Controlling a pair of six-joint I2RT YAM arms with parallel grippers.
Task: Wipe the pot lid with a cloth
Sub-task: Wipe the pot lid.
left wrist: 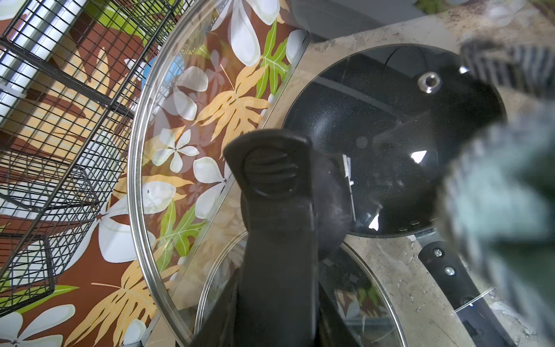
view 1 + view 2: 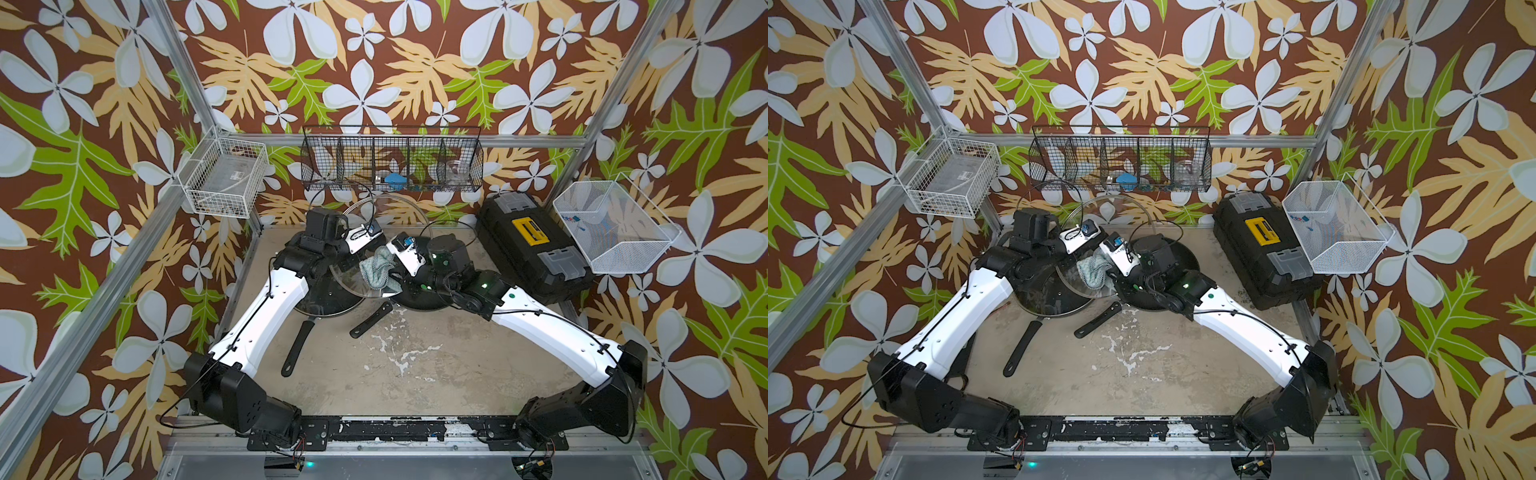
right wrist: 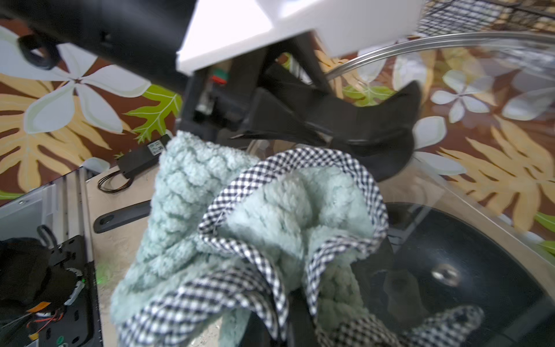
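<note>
At centre of both top views, my right hand (image 2: 394, 272) pinches the cloth (image 2: 376, 268), left hand (image 1: 300, 186) the handle (image 3: 375, 132) of the glass lid (image 2: 351, 281); sweep lightly.

Brown wallpaper (image 2: 374, 62) with big white flowers and tan and green leaves covers every wall, framed by aluminium posts (image 2: 183, 70). The counter (image 2: 415, 365) is worn beige, scuffed white. A white wire basket (image 2: 224, 183), a black wire rack (image 2: 390, 164) and a white mesh basket (image 2: 611, 228) hang above; a black toolbox (image 2: 536, 245) sits below.
</note>
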